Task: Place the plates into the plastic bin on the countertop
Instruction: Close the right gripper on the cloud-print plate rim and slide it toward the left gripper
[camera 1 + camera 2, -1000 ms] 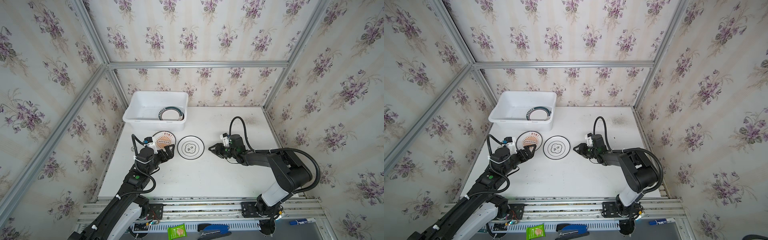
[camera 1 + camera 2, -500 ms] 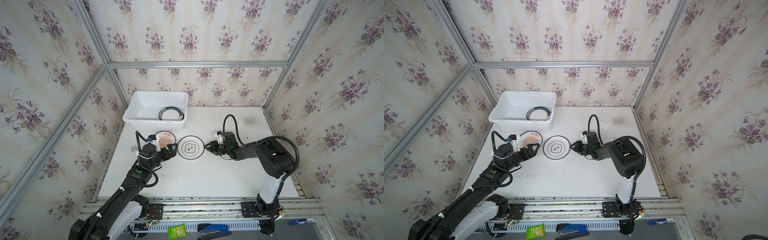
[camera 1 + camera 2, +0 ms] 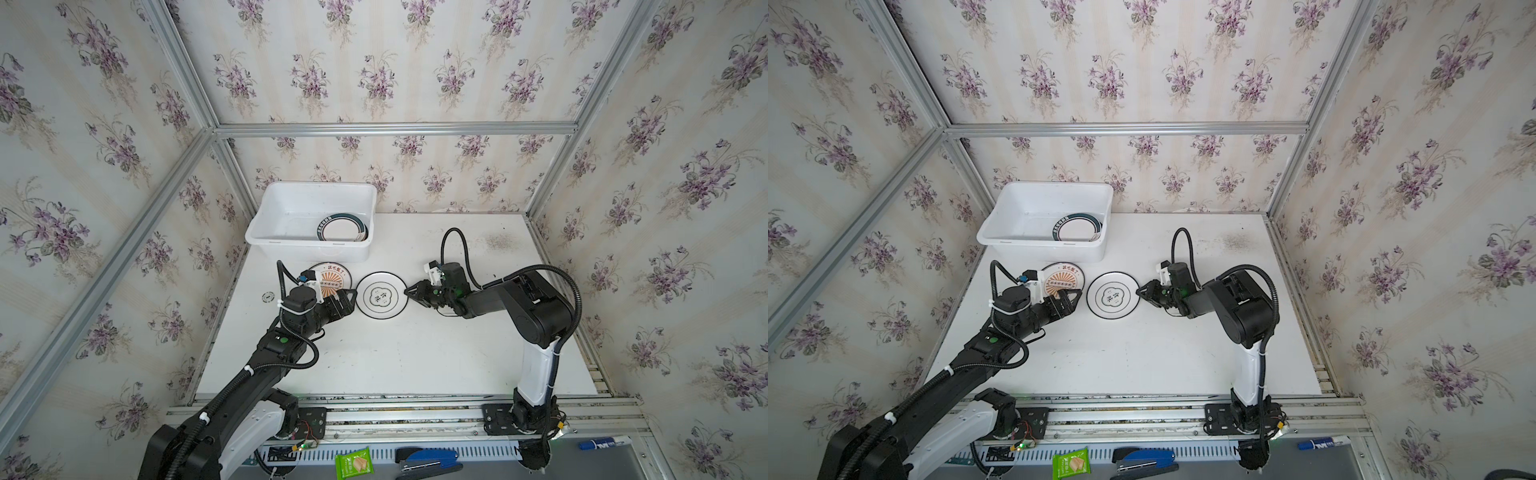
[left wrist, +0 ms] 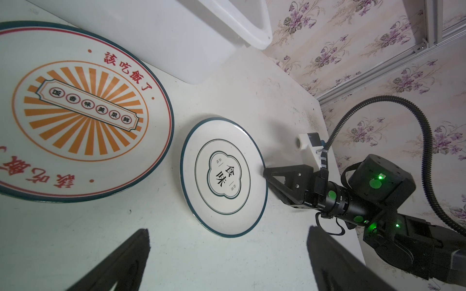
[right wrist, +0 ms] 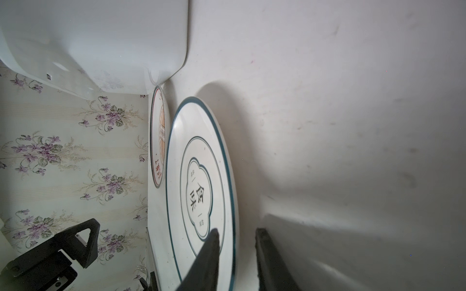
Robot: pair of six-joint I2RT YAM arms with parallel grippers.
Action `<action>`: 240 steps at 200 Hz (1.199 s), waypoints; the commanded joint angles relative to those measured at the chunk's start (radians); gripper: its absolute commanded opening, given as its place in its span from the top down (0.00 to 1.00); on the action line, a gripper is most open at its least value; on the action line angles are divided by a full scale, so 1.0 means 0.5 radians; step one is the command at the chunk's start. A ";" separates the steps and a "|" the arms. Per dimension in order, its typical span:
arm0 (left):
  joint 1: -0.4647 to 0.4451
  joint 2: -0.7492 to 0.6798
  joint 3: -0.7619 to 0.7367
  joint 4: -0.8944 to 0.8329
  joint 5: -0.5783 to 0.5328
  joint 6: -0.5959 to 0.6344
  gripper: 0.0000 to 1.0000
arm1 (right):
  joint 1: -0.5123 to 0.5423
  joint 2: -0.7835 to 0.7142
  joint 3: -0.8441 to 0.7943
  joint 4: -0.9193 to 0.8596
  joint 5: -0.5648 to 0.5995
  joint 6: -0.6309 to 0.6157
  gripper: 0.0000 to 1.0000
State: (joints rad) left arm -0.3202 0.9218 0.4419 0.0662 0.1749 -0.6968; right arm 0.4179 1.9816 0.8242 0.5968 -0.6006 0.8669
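Biggest first: white scuffed tabletop point(image 3: 395, 357), carrying everything. Then the plastic bin point(image 3: 307, 251), parked at the far left corner. Already holding one teal-banded plate point(image 3: 343, 227) flat at its right end, so plenty of floor left for more.

Just in front of the bin, on the tabletop: sunburst plate point(image 4: 83, 108), partly hidden by the left arm in both top views. Right beside it, close but not touching: emblem plate point(image 3: 381, 296). Lying flat, so no way to grab it except by the rim.

Hence the right tool point(image 5: 237, 231) laid low and sideways at that plate's right edge. Narrow gap, one finger over the face, the other outside the rim, not visibly pinching yet. Left tool point(image 3: 349, 303) spread wide and empty, hovering near the gap between the two loose plates. Probably waiting its turn on the sunburst one. Guessing two plates to go.
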 commanded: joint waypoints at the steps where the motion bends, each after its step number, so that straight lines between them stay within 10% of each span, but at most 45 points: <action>1: 0.002 0.007 0.014 0.061 0.033 0.001 0.00 | 0.005 0.027 0.018 0.012 0.022 -0.007 0.72; 240: -0.012 0.483 0.086 0.412 0.377 -0.164 0.00 | -0.211 -0.544 -0.420 -0.107 0.253 -0.082 1.00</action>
State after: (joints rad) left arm -0.3214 1.1378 0.4660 0.1974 0.3206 -0.7650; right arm 0.3195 1.7664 0.6327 0.5495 -0.4858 0.8463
